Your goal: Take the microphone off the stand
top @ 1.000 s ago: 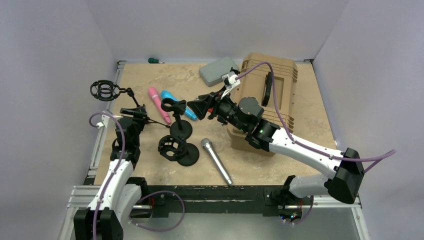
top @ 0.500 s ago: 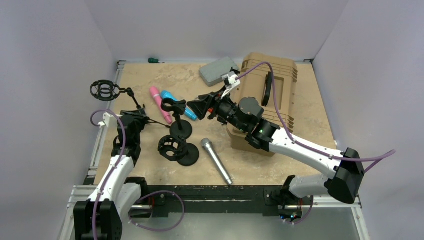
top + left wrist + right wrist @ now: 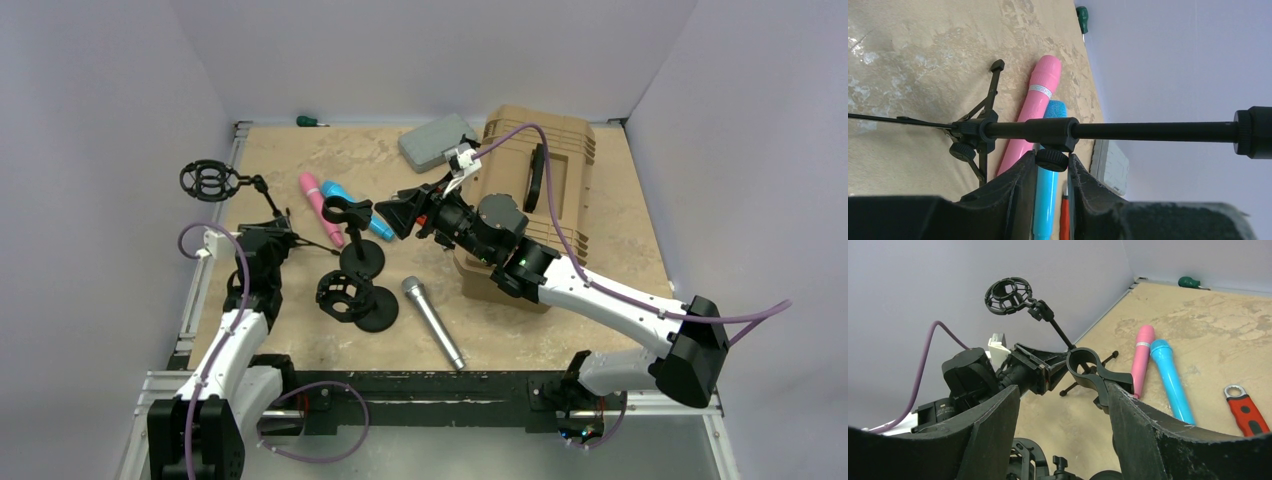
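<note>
The silver mesh-headed microphone (image 3: 432, 322) lies flat on the tan tabletop (image 3: 330, 150), at 5 o'clock from the black round-base clip stand (image 3: 362, 262) and apart from it. The right claw (image 3: 400, 214) gapes wide at 3 o'clock of that stand's clip. The left claw (image 3: 1052, 159) is narrow, pinching the knob of the black tripod stand (image 3: 1148, 131).

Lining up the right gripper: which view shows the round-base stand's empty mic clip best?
Right wrist: the mic clip looms large between the right gripper's open fingers, ring visibly empty. Top external shows it small, from above, just off that gripper. Left wrist misses it, showing only the tripod stand's knob pinched between its fingers.
</note>
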